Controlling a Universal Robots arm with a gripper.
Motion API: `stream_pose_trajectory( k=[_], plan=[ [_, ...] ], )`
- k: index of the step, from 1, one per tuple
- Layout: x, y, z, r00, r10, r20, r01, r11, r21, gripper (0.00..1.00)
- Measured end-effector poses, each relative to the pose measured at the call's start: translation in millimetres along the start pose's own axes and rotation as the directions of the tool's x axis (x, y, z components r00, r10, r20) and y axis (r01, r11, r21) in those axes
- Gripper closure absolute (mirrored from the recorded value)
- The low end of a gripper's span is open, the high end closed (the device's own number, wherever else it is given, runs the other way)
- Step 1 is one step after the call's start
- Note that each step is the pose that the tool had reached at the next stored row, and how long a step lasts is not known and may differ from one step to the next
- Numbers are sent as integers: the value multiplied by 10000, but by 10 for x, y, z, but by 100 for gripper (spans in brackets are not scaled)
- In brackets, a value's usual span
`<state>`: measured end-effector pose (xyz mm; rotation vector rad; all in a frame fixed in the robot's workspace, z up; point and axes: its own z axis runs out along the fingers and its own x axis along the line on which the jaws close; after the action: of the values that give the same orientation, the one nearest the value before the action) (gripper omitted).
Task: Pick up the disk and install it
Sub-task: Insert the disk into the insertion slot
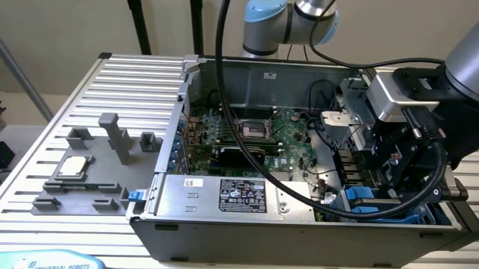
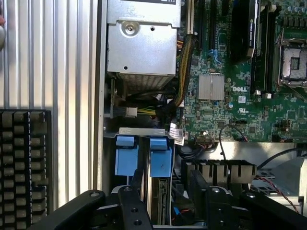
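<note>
Your gripper (image 2: 166, 184) hangs low over the drive bay at the corner of the open grey metal computer case (image 1: 299, 235). Jaws are spread wide and hold nothing. The disk (image 2: 159, 170), a flat silver-grey metal drive in a bright blue plastic frame, stands on edge in its slot btwn the fingers (image 2: 136, 189). One finger is just beside it and there's a dark gap on the other side. A second blue-framed unit (image 2: 127, 155) sits in the next slot. Judging by that, the step in hand is the grasp of the disk. Do it w/ the wrist square to the slot so neither finger drags the blue frame. Watch the near finger, since any sideways drift could tip the disk. Mind the yellow-and-black cable bundle (image 2: 184, 72) near the green mobo (image 2: 230, 96). Can't tell if it's fully home.
</note>
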<state>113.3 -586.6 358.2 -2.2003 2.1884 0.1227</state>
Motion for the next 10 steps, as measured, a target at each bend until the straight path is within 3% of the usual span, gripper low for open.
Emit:
stream_pose_trajectory(
  k=[3, 5, 6, 10],
  plan=[
    [-2, -10, 0, 10000, -14, -2, 14, 10000, -3, 51],
    [-1, -28, 1, 10000, -20, -1, 20, 10000, -4, 64],
    [-2, -39, 3, 10000, -23, 0, 23, 10000, -5, 64],
    [2, -66, 52, 10000, -32, -2, 32, 10000, -6, 82]
  ],
)
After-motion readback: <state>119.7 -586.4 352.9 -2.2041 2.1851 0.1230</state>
